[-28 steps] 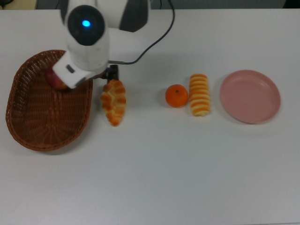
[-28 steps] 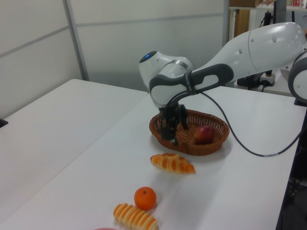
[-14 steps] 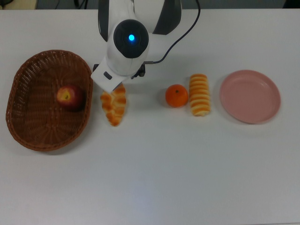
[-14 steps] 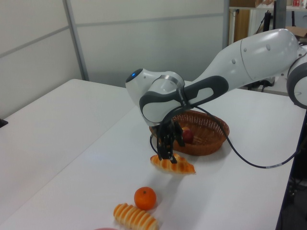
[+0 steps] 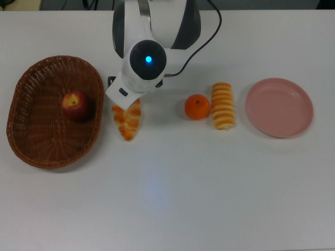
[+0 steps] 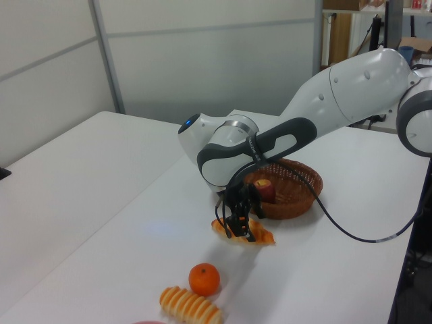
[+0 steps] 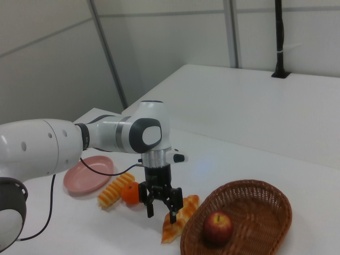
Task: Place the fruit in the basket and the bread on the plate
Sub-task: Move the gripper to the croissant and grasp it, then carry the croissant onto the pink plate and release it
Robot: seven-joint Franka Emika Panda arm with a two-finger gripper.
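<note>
Apple [image 5: 74,103] now in basket [image 5: 31,141]; I moved gripper [image 7: 161,205] down over braided loaf [image 5: 127,121], jaws apart, grasp next prob.

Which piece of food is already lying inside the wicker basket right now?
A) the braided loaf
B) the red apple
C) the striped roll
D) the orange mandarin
B: the red apple sits inside the basket, while the mandarin, striped roll and braided loaf all lie on the table outside it.
</note>
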